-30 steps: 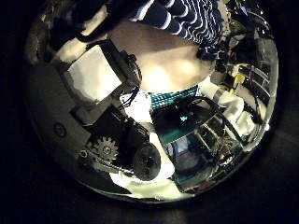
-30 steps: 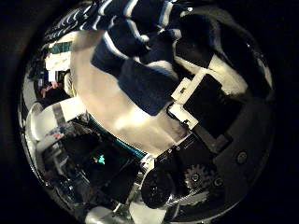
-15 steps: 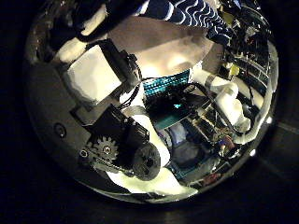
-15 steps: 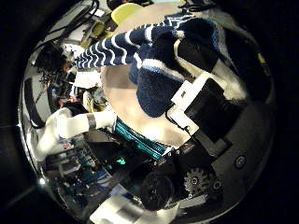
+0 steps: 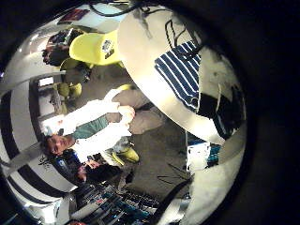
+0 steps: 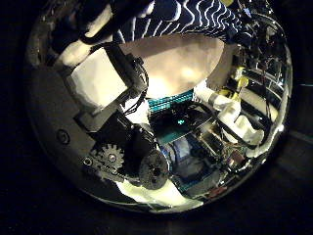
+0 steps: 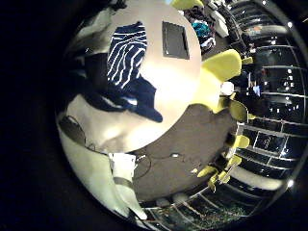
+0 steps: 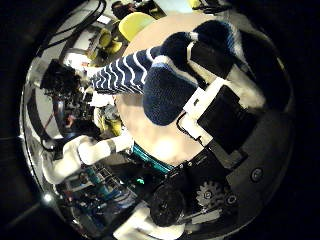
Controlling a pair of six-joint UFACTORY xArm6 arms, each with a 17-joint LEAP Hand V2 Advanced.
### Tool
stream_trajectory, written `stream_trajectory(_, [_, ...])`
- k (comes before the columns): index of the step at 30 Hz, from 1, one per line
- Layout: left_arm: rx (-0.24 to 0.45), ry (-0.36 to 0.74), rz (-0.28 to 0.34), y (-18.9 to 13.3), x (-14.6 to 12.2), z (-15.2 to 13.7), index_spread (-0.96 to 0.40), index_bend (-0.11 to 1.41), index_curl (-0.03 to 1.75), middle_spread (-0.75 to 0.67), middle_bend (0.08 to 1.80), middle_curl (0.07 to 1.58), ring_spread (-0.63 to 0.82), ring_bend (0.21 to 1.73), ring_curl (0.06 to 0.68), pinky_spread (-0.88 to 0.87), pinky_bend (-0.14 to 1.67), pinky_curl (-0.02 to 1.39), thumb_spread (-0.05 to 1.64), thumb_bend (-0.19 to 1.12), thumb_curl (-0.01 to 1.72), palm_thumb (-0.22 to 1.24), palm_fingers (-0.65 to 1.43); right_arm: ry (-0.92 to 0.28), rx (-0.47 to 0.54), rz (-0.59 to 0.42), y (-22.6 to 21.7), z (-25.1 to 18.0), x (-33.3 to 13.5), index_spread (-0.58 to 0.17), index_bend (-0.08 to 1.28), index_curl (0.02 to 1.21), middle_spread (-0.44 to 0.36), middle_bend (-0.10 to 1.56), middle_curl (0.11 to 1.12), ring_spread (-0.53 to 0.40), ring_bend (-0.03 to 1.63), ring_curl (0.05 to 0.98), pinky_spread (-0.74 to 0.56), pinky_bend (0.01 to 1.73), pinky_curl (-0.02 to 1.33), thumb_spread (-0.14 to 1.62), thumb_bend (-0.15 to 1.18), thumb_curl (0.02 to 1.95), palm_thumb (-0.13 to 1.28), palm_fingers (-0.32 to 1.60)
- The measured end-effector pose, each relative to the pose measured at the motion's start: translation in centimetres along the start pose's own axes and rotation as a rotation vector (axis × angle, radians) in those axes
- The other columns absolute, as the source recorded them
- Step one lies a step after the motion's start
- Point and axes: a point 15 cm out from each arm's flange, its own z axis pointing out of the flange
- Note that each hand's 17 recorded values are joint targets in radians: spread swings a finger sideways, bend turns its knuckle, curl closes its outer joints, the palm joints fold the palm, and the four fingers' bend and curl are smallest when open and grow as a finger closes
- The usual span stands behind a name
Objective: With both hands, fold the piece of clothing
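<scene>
Left little finger side palm view: garment (image 5: 183, 70) is on the round table (image 5: 141, 47), striped part spread flat, far from this camera. So your left hand (image 6: 108, 108) is up off the table at one edge of the cloth, which fits a lift-and-carry for a fold, by my read.

Left thumb side palm view: striped cloth runs along the rim past the fingers (image 6: 98, 78), bare tabletop below it. The fingers look partly curled, medium spread. You can't see a pad actually on the cloth here, so I can't tell if the left has a grip. Don't assume it does.

Right little finger side palm view: the garment lies with the striped half flat and the plain half bunched and pulled toward this hand. A flat panel (image 7: 175, 38) sits on the table just beyond the cloth, apart from it. Keep the fold off that.

Right thumb side palm view: right hand (image 8: 215, 120) is close in. The plain cloth is bunched up and draped over the fingers (image 8: 210, 105), and they curl round it, narrow. That reads as a real pinch on the hem. The striped sleeve trails from it across the table.

Likely reason for the pose: both hands at one edge, raised, ready to swing that edge over the flat half. Confirm the left grip first.
</scene>
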Motion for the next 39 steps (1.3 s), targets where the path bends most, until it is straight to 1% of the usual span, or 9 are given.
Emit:
stream_trajectory(13, [-0.082, 0.032, -0.048, -10.1, -2.3, 4.6, -0.56, 0.17, 1.47, -0.71, 0.78, 1.10, -0.49, 1.28, 0.533, -0.68, 1.01, 0.78, 1.09, -0.02, 0.51, 0.71, 0.96, -0.010, -0.109, 0.010, -13.5, 9.3, 2.1, -0.327, 1.03, 1.03, -0.212, 1.24, 1.01, -0.243, 1.39, 0.810, -0.23, 1.21, 1.01, 1.18, -0.03, 0.65, 0.95, 0.89])
stream_trajectory(17, [-0.060, 0.039, -0.083, -12.2, -3.0, 4.6, -0.55, 0.18, 1.43, -0.70, 0.77, 1.08, -0.51, 1.19, 0.520, -0.68, 0.92, 0.77, 1.10, -0.03, 0.50, 0.67, 0.76, -0.003, -0.061, 0.037, -15.7, 11.1, 2.5, -0.349, 0.83, 0.97, -0.232, 1.15, 0.94, -0.251, 1.33, 0.757, -0.31, 1.13, 0.94, 1.20, -0.03, 0.60, 0.88, 0.74])
stream_trajectory(20, [-0.027, 0.048, -0.110, -13.3, -3.6, 4.9, -0.54, 0.17, 1.35, -0.63, 0.61, 1.02, -0.49, 1.09, 0.498, -0.65, 0.86, 0.77, 1.11, -0.02, 0.49, 0.65, 0.43, -0.006, -0.022, 0.057, -17.3, 12.7, 3.3, -0.352, 0.56, 0.91, -0.266, 1.02, 0.88, -0.263, 1.33, 0.745, -0.37, 1.11, 0.91, 1.22, -0.03, 0.57, 0.84, 0.39])
stream_trajectory(21, [-0.010, 0.052, -0.123, -13.7, -3.7, 5.0, -0.53, 0.17, 1.32, -0.61, 0.54, 0.99, -0.48, 1.07, 0.479, -0.65, 0.85, 0.76, 1.12, -0.02, 0.48, 0.64, 0.38, -0.007, -0.012, 0.068, -17.5, 13.0, 3.8, -0.359, 0.47, 0.86, -0.269, 0.86, 0.83, -0.253, 1.30, 0.738, -0.32, 1.08, 0.92, 1.23, -0.03, 0.56, 0.81, 0.08])
stream_trajectory(22, [0.004, 0.056, -0.138, -14.1, -3.9, 5.1, -0.52, 0.17, 1.29, -0.58, 0.47, 0.97, -0.46, 1.07, 0.472, -0.64, 0.85, 0.75, 1.12, -0.02, 0.48, 0.64, 0.34, -0.006, 0.005, 0.081, -17.7, 13.0, 4.6, -0.381, 0.42, 0.79, -0.266, 0.74, 0.76, -0.225, 1.20, 0.696, -0.25, 1.03, 0.89, 1.23, -0.04, 0.54, 0.77, -0.04])
stream_trajectory(25, [0.045, 0.061, -0.173, -14.9, -4.7, 5.1, -0.46, 0.13, 1.18, -0.47, 0.33, 0.91, -0.40, 1.06, 0.457, -0.61, 0.86, 0.75, 1.13, -0.02, 0.47, 0.63, 0.23, -0.018, 0.037, 0.116, -18.0, 12.8, 6.7, -0.415, 0.32, 0.64, -0.199, 0.51, 0.63, -0.122, 1.01, 0.580, -0.04, 0.94, 0.81, 1.23, -0.04, 0.51, 0.71, -0.13])
stream_trajectory(32, [0.097, 0.065, -0.232, -14.5, -6.2, 3.6, -0.27, 0.12, 0.93, -0.16, 0.19, 0.78, -0.23, 1.02, 0.435, -0.45, 0.81, 0.75, 1.14, -0.02, 0.44, 0.61, 0.07, -0.045, 0.152, 0.170, -18.0, 7.9, 9.8, -0.419, 0.20, 0.51, -0.072, 0.32, 0.49, 0.088, 0.74, 0.434, 0.30, 0.77, 0.67, 1.22, -0.04, 0.44, 0.58, -0.04])
stream_trajectory(35, [0.134, 0.064, -0.245, -14.2, -6.7, 2.3, -0.19, 0.14, 0.84, -0.06, 0.18, 0.71, -0.18, 1.00, 0.418, -0.37, 0.78, 0.73, 1.14, -0.02, 0.44, 0.59, 0.06, -0.069, 0.198, 0.204, -17.2, 5.2, 11.5, -0.400, 0.17, 0.46, -0.037, 0.34, 0.47, 0.082, 0.76, 0.407, 0.36, 0.70, 0.61, 1.24, -0.03, 0.41, 0.54, 0.09])
stream_trajectory(39, [0.159, 0.066, -0.248, -13.3, -6.7, 1.1, -0.13, 0.15, 0.75, 0.02, 0.18, 0.65, -0.14, 0.97, 0.401, -0.31, 0.76, 0.72, 1.15, -0.02, 0.43, 0.58, 0.07, -0.100, 0.199, 0.240, -15.2, 3.2, 12.8, -0.350, 0.16, 0.43, -0.065, 0.42, 0.48, 0.025, 0.82, 0.408, 0.38, 0.66, 0.57, 1.27, -0.02, 0.39, 0.54, 0.24])
